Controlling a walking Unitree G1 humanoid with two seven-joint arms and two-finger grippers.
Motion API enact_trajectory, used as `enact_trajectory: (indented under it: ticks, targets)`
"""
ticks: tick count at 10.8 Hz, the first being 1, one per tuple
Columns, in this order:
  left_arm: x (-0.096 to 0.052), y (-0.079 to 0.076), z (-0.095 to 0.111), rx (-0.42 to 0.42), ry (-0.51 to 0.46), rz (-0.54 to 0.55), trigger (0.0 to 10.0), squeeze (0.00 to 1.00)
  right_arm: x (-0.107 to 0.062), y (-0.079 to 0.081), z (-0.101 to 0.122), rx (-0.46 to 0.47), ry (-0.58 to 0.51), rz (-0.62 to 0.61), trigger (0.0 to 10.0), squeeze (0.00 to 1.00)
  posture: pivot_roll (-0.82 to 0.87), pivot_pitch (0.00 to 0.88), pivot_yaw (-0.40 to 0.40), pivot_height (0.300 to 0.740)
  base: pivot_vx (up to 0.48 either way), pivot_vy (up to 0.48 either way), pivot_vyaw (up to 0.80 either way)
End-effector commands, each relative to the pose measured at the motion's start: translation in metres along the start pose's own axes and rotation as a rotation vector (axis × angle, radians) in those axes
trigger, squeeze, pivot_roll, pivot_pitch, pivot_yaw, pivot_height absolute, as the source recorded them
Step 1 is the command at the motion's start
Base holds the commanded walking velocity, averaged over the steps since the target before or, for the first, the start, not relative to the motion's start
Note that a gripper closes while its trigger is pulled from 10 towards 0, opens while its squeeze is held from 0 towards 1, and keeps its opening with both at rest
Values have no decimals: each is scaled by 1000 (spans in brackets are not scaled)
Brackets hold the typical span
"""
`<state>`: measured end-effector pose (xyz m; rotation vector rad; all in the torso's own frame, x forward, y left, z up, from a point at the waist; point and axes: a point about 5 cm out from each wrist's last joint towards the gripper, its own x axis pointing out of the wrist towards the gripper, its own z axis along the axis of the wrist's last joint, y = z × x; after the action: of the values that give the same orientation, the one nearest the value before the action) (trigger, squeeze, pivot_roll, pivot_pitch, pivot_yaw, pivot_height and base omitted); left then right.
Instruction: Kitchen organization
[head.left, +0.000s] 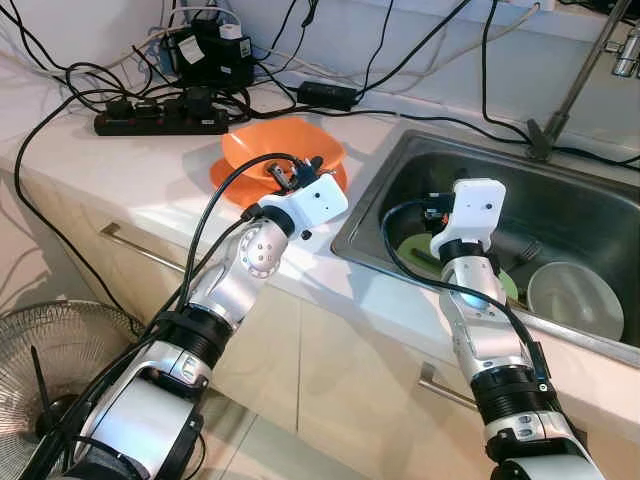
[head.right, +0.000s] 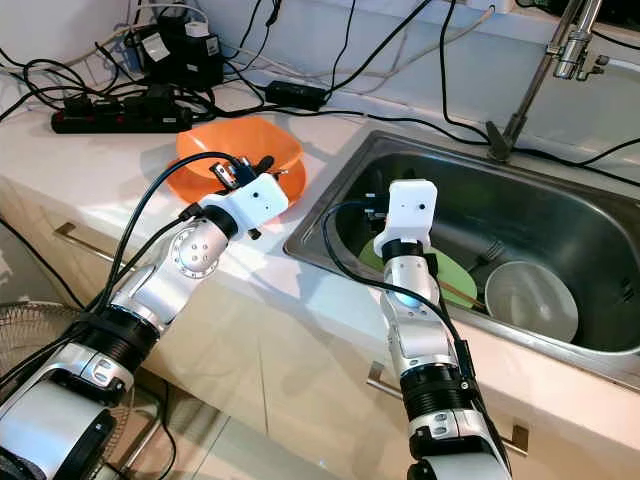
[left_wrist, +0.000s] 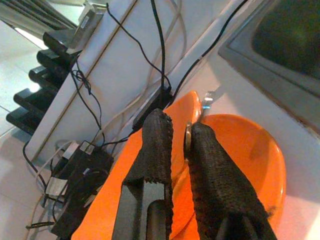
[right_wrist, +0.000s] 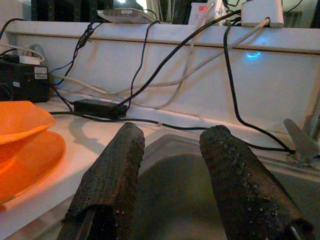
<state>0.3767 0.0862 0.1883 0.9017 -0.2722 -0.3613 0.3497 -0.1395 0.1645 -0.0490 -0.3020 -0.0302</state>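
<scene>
our left gripper (left_wrist: 180, 145) reaches out over the orange bowl (head.left: 283, 145) — clenched on a utensil (left_wrist: 188, 136); our right gripper (right_wrist: 172, 165) hangs over the sink (head.left: 590, 215), fingers spread.

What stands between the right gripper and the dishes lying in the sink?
Nothing visible does. The right gripper hangs open above the sink, with the green plate and the white bowl below it. The left gripper is shut on something thin over the orange dishes.
</scene>
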Motion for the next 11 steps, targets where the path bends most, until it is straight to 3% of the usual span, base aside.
enact_trajectory:
  ticks: [1,4,6,8,9,10,11]
  targets:
    - [3,5,5,9,-18,13,0,0,-1,-4,-3,-7,15,-14,10000,0,204,0,-22,740,0,0,0]
    - [1,10,7,36,-13,32,0,0,-1,-3,-3,-6,16,-14,10000,0,202,0,-20,740,0,0,0]
    - [-1,26,17,158,-36,131,0,0,-1,-3,-4,-6,17,-16,10000,0,203,0,-21,740,0,0,0]
    - [-3,36,30,172,-87,184,0,0,-1,-3,-4,-5,18,-12,10000,0,203,0,-22,740,0,0,0]
    - [-7,40,51,76,-217,217,10000,0,0,-2,-3,-3,12,-8,10000,0,206,0,-24,740,0,0,0]
    - [-8,41,56,55,-248,216,10000,0,0,-2,-3,-3,12,-8,10000,0,205,0,-23,740,0,0,0]
    - [-12,43,70,-67,-336,236,10000,0,1,-1,-1,-9,-1,0,10000,1000,202,0,-24,740,0,0,0]
